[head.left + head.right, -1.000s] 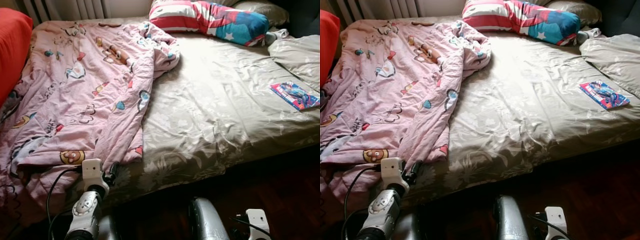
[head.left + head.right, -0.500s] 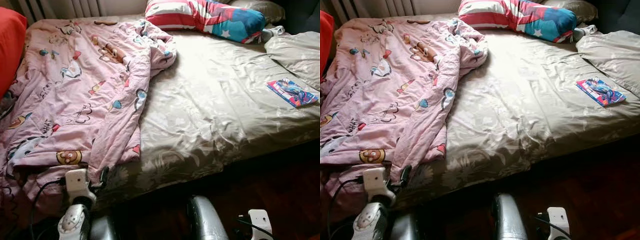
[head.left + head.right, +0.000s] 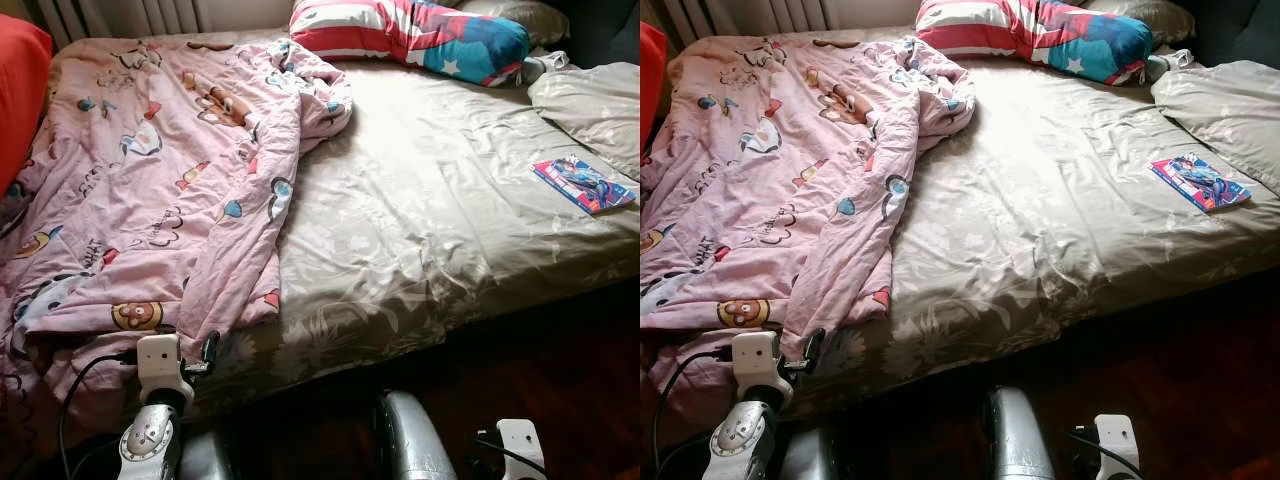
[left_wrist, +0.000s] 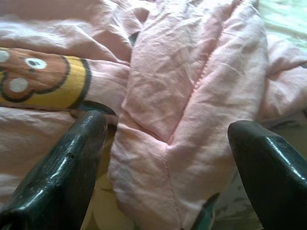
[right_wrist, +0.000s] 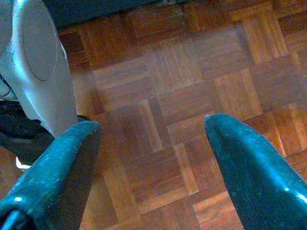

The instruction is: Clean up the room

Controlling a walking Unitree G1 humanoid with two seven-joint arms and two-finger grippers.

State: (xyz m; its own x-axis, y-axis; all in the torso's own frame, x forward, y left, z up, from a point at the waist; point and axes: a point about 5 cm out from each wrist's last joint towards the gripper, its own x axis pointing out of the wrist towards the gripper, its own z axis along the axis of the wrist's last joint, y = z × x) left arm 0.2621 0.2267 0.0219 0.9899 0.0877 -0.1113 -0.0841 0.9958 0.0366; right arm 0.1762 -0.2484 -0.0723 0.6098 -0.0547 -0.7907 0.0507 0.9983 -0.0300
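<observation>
A pink quilt [image 3: 150,190] lies bunched over the bed's [image 3: 430,230] left half, its hem just before the left gripper [image 4: 165,158], jaws released. A pillow [image 3: 415,35] lies at the head and a booklet [image 3: 583,185] near the right edge. The right gripper [image 5: 151,158] hangs over parquet [image 5: 172,96], jaws released.

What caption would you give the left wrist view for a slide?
Open left tool poised over a fold of the pink quilt at the bed's edge.
</observation>
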